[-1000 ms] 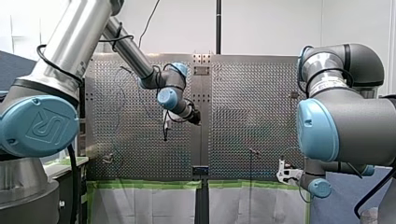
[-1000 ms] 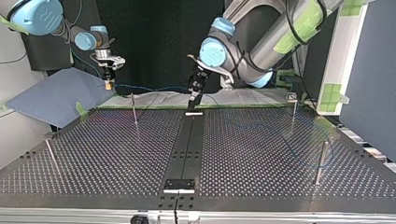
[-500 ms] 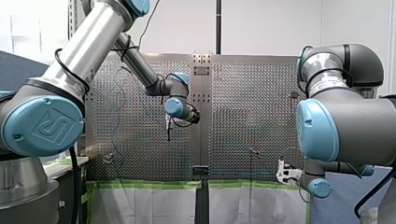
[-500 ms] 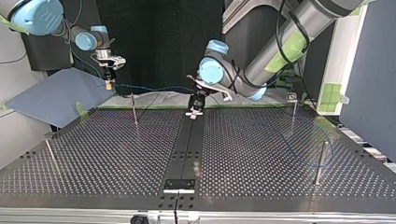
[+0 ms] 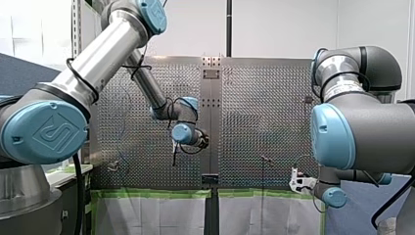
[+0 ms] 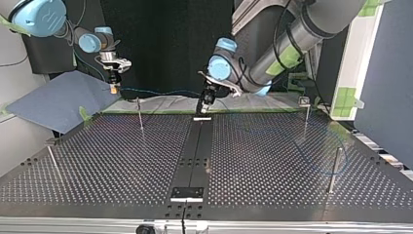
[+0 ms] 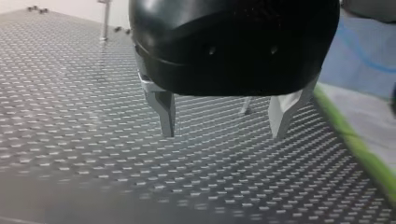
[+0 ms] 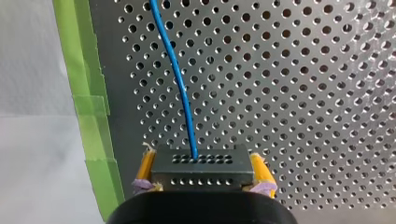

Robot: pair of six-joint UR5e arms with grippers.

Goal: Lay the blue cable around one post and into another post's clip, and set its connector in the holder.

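In the right wrist view my right gripper (image 8: 203, 161) is shut, its yellow pads (image 8: 146, 164) clamping a dark perforated connector (image 8: 201, 175). The blue cable (image 8: 180, 79) leaves the connector and runs ahead over the perforated plate. In the top view this gripper (image 6: 113, 84) hangs off the table's far left corner, and the cable (image 6: 160, 92) trails right from it. My left gripper (image 7: 224, 133) is open just above the plate, with nothing between its metal fingers (image 7: 166, 112). In the top view it (image 6: 201, 106) hovers by the far end of the black centre strip.
Thin posts stand on the table (image 6: 112, 161): one far left (image 6: 140, 114), one near left (image 6: 52, 163), one far right (image 6: 306, 113) and one near right (image 6: 335, 168). A black bracket (image 6: 187, 192) sits at the strip's near end. Green tape (image 8: 88, 107) lines the edge.
My left arm has swung its elbow down, and its open gripper has dropped lower in the front view, staying near the centre strip. My right arm and the connector have not moved.
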